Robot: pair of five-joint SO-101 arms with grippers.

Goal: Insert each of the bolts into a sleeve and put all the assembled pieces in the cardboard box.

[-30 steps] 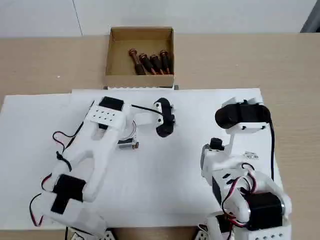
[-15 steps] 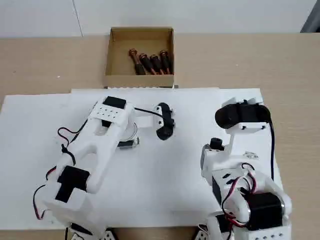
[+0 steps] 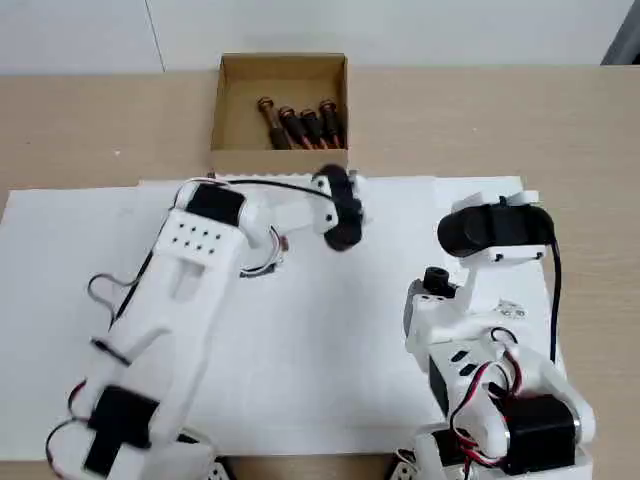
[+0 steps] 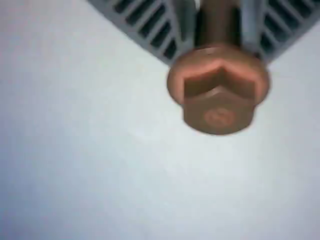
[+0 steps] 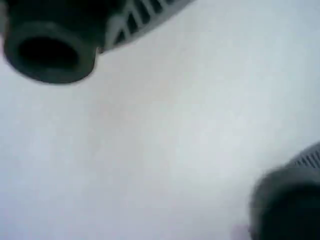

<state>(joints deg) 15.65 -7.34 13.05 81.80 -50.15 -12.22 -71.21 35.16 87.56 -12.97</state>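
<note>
The bolt [image 4: 217, 92] is clamped in the left gripper [image 3: 345, 208], its shank running back between the jaws and its hex head foremost. Any stamp on the head is too blurred for us to read. The cardboard box [image 3: 280, 160] lies just beyond this gripper, away from the arms' bases. A black sleeve [image 5: 50, 54] shows beside the right gripper [image 5: 120, 22], and we cannot tell whether that one is gripping.
</note>
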